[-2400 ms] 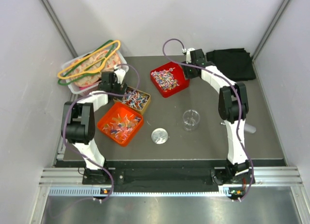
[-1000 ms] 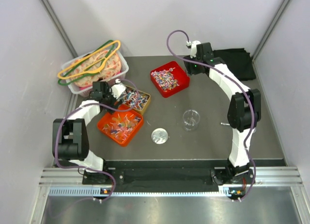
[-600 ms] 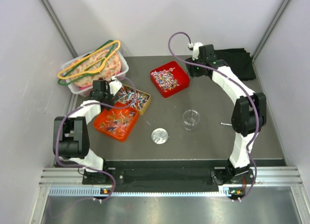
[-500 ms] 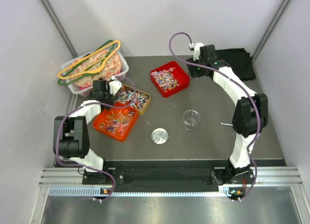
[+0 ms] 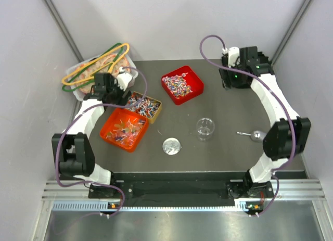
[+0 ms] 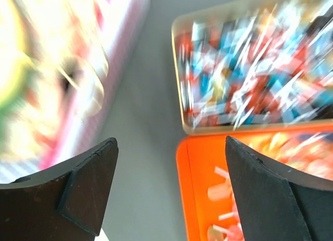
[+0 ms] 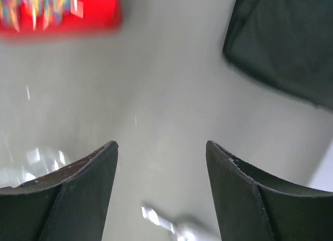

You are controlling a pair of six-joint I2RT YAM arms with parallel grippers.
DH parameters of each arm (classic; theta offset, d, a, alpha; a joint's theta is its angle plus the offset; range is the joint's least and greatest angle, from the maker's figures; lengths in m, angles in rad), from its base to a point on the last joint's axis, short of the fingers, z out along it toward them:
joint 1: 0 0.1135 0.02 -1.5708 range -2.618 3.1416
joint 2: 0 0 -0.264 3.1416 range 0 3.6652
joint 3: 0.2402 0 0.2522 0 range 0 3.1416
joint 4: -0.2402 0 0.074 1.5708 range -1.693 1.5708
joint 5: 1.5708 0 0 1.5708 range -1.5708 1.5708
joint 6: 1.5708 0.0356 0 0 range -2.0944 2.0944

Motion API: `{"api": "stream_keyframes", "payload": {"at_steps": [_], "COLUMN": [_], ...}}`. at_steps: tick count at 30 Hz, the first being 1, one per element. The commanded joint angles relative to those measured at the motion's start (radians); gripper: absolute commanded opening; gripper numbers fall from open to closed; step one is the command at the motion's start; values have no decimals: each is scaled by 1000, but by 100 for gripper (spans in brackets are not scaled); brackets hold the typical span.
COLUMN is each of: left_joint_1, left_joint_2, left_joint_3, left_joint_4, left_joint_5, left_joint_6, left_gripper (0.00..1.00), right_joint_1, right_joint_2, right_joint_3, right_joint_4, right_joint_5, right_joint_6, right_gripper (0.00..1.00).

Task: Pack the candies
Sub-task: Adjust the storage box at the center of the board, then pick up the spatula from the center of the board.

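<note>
A: Left gripper [image 6: 170,143]?
B: Fingers apart, empty, far left of the glass [image 5: 205,128].
A: Candies [image 5: 178,85]?
B: Orange tray [image 5: 139,139] and gold tray [image 5: 157,110], left of the glass; red tray [image 5: 198,86] behind it.
A: Right gripper [image 7: 161,144]?
B: Apart, empty, behind-right of the glass.

1. Before me lies a dark grey tabletop [image 5: 223,152].
2. At its left stand a clear bin [image 5: 78,92], a yellow tray [image 5: 157,110] and an orange tray [image 5: 112,140].
3. Near the middle are a red tray [image 5: 197,88], a glass [image 5: 205,128] and a round lid [image 5: 171,146].
4. At the right are a black cloth [image 7: 283,43] and a small metal piece [image 5: 253,134].

Lab test cell: white panels [image 5: 171,22], aluminium rail [image 5: 177,191].
</note>
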Motion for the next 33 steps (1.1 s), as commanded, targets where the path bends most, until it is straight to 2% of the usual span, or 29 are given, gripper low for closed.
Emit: {"api": "stream_keyframes", "payload": {"at_steps": [1, 4, 7, 10, 15, 19, 33], "left_joint_1": [-113, -231, -294, -323, -332, -332, -331], "left_joint_2": [-44, 10, 65, 104, 122, 116, 79], "left_joint_3": [153, 208, 247, 271, 278, 267, 225], "left_joint_4": [-99, -93, -81, -50, -18, -21, -23], "left_joint_5": [128, 108, 79, 99, 117, 111, 21], "left_joint_6": [-54, -93, -123, -150, -172, -199, -230], "left_gripper": [88, 88, 88, 89, 89, 89, 89], "right_joint_1": [-25, -58, -103, -126, -198, -200, -196], "right_joint_2": [-161, -261, -325, -417, -536, -490, -195], "right_joint_3": [-134, -310, -372, -462, -633, -676, -596], "right_joint_4": [-167, -179, -260, -305, -218, -195, -84], "right_joint_5": [-16, 24, 7, 25, 67, 30, -19], "right_joint_6": [-201, -278, -310, -380, -575, -614, -695], "right_gripper": [69, 68, 65, 65, 65, 63, 56]}}
